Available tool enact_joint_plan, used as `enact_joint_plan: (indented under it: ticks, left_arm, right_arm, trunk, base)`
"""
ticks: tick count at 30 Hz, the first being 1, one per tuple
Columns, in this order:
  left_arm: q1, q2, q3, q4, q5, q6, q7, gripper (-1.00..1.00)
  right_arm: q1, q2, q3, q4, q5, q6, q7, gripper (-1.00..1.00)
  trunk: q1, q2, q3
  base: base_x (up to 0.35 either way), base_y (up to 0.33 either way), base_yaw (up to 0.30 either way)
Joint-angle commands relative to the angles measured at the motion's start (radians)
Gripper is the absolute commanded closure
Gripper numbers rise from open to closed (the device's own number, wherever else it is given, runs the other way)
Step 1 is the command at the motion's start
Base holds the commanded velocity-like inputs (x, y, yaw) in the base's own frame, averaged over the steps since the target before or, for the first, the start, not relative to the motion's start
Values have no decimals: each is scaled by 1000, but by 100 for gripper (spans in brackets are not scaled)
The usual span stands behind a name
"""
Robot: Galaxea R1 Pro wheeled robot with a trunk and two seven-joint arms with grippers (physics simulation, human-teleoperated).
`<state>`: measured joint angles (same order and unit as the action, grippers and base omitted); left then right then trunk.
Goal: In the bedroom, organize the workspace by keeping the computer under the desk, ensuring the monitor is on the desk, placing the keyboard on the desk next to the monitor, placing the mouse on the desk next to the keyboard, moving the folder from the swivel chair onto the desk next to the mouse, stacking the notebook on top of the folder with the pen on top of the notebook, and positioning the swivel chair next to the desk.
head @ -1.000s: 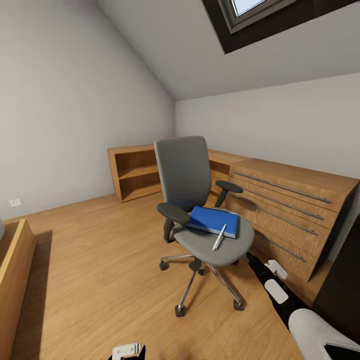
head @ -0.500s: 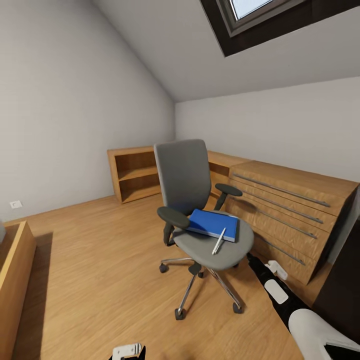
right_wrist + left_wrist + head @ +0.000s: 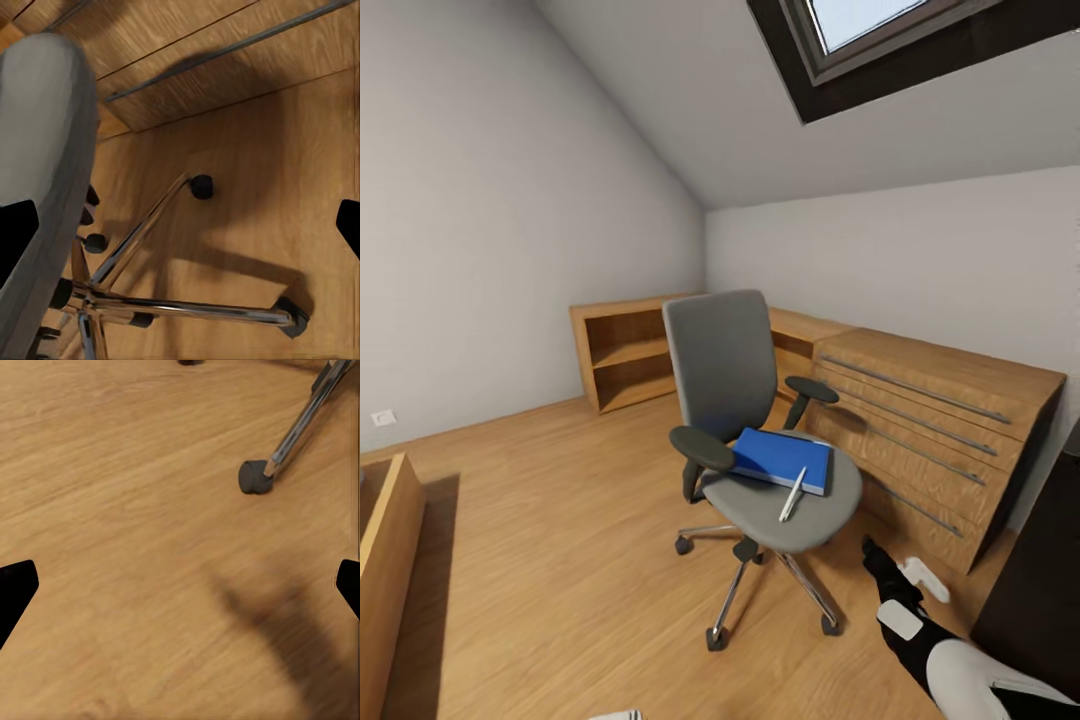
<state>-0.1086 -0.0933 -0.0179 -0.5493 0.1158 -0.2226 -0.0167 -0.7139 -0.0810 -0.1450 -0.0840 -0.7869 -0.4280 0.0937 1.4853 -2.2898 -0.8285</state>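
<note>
Over by the left wall I see a low wooden box edge (image 3: 390,560), then an open wooden bookshelf (image 3: 622,352) at the back. Next comes the swivel chair (image 3: 745,400) in the middle of the wooden floor (image 3: 540,520). On its seat lies the blue folder (image 3: 785,458), flat, with the pen (image 3: 793,494) lying partly on it and partly on the seat. I think they sit there because nobody has picked them up yet, so that job is not done. Whether a notebook is there too, I cannot tell. Past the chair is a wide chest of drawers (image 3: 930,420) against the right wall.

My right arm (image 3: 905,610) hangs low, just beside the chair's legs, maybe so it is ready to reach the seat.

My left wrist camera sees one chair wheel (image 3: 255,477) close up, with bare floor between my left fingers (image 3: 15,589), which are spread wide and hold nothing. My right wrist camera looks down past the seat at the shiny star-shaped chair base (image 3: 150,300) and its wheels. My right fingers (image 3: 16,229) are spread wide too, holding nothing.
</note>
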Motion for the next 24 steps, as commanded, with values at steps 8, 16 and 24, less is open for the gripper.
enact_joint_plan:
  ticks: [8,16,24]
  left_arm:
    - [0,2,-1,5,12,1,-1,-100]
    - [0,3,1,6,14,-4,2,-100]
    - [0,3,6,6,20,-3,4,-100]
  right_arm:
    - [5,7,-7,70,20,-37,11,-100]
    - [68,15,-7,100,196,-41,10,-100]
    - [140,17,-8,104,325,-41,10,-100]
  trunk:
    - [-31,56,33]
    - [-62,112,65]
    - [-92,168,93]
  base:
    - [0,0,-167]
    - [0,0,-129]
    - [0,0,-19]
